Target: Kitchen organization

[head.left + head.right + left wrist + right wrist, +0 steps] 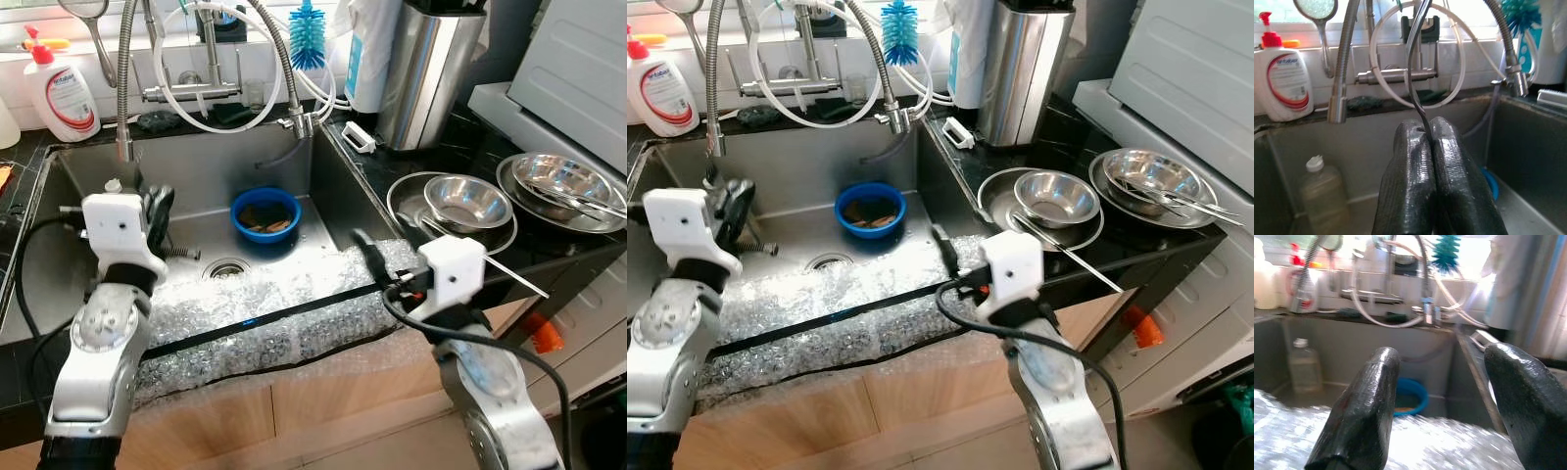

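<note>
Bubble wrap (265,328) is lying nearest, draping the sink's (201,171) front edge. Left end effector (157,211) is pinching a thin metal utensil handle (1418,73), its top cut off. Right end effector (367,257) is gaping, gripping nothing. Soap bottle (61,93) lettering is unreadable.

Blurred: bubble wrap (1400,440) in right wrist view; cut off at frame top: thin metal utensil (1415,73) pinched in left end effector (1431,147); indistinct: blue bowl (265,213) contents.

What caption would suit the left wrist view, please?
Left gripper shut on a thin metal rod over the sink.
</note>
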Tool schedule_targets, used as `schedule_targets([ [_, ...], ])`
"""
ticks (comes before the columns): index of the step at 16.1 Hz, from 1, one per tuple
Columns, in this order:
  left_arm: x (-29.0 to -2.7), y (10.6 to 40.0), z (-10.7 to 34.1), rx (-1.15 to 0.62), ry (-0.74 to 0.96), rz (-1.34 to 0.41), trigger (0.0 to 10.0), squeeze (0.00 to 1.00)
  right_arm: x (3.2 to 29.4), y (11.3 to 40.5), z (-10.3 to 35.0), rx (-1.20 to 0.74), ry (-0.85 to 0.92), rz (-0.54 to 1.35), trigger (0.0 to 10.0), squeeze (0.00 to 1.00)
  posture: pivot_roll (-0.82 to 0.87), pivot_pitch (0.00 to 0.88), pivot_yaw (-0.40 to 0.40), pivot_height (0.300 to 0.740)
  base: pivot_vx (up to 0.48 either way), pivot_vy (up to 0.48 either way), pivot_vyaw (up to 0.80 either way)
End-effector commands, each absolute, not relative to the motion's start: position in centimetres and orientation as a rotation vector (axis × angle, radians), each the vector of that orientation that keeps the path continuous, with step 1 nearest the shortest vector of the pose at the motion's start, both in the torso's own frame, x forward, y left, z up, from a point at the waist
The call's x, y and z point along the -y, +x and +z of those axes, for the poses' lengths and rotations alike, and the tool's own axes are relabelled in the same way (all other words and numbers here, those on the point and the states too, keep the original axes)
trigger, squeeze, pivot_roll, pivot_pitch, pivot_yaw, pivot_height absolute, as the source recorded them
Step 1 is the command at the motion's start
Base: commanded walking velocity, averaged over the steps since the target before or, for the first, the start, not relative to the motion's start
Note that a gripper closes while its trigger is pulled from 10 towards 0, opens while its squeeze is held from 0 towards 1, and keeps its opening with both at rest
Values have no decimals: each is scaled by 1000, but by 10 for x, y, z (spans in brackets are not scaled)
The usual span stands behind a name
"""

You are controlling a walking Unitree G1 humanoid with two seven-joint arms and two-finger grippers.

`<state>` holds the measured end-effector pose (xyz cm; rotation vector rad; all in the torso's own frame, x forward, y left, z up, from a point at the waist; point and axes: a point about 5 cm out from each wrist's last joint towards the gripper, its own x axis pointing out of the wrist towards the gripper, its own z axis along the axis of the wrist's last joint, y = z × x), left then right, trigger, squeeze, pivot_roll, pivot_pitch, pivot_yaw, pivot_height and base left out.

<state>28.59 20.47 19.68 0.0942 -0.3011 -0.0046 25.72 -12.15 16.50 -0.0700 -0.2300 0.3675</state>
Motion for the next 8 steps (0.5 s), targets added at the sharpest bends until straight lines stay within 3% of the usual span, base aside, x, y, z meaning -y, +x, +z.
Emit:
schedule_targets([
  [1, -206, 285, 197, 309, 134, -10, 10000, 0, 125, 257, 165, 240, -85, 341, 10000, 0, 29, 0, -8, 740, 0, 0, 0],
  [8, -220, 277, 158, 236, 146, 84, 10000, 0, 130, 245, 134, 176, -73, 277, 10000, 0, 15, 0, 1, 740, 0, 0, 0],
])
